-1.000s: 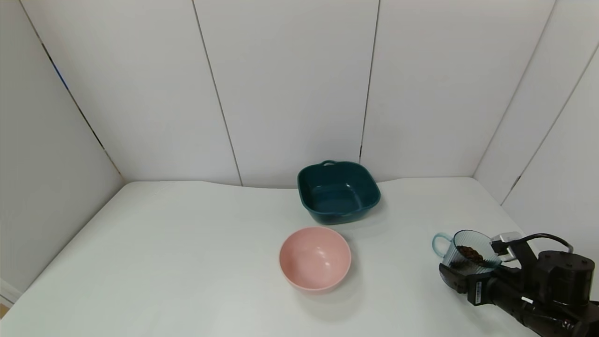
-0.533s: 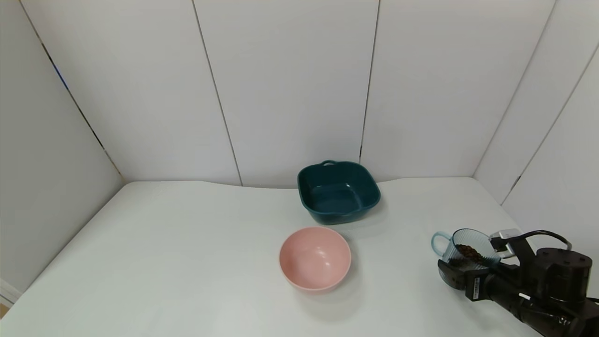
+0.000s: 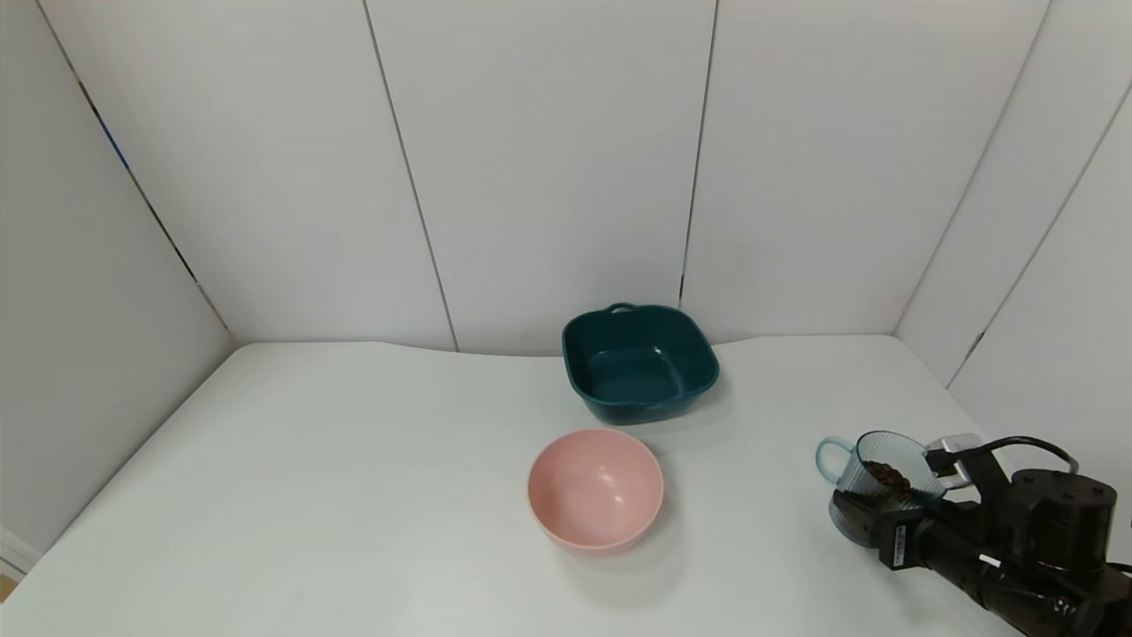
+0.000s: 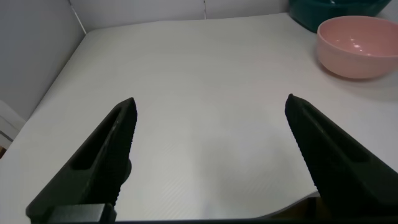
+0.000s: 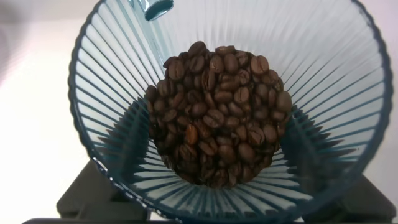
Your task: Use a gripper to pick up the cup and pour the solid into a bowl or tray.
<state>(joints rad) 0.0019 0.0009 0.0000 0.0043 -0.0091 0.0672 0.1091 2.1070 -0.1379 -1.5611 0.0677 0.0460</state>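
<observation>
1. With the cup [image 3: 871, 485] at the table's right edge, well apart from the pink bowl [image 3: 595, 488], the relation that governs the coming move is direction: the bowl lies toward the robot's left of the cup, across bare table [image 3: 354, 495]. Judgement: the carry runs leftward across the table, then a tip over the bowl's rim.
2. Right gripper [image 3: 884, 522]: low at the near right of the table, its dark fingers [image 5: 99, 193] pinching the cup's lower wall from two sides; the right wrist view shows a dark pad on each side behind the ribbed wall. The cup reads as gripped. Whether its base is clear of the table I cannot tell.
3. Cup attitude: roughly upright, mouth up, leaning slightly. Its loop handle [image 3: 829, 460] points toward the robot's left, toward the bowl side, away from the gripper body.
4. Left gripper [image 4: 208, 155]: fingers spread wide with nothing between them, hovering over the table's near left part; the pink bowl shows far off in its view. It is out of the head view. The right arm is by far the nearer to the cup.
5. Appearance of the cup: translucent pale blue, vertical ribs fanning from a narrow base to a wide rim.
6. Solid [image 5: 214, 112]: a heap of dark brown coffee beans resting at the cup's bottom, well below the rim.
7. Dark teal dish [image 3: 638, 363]: squarish, with handles, behind the pink bowl near the back wall; empty as far as visible.
</observation>
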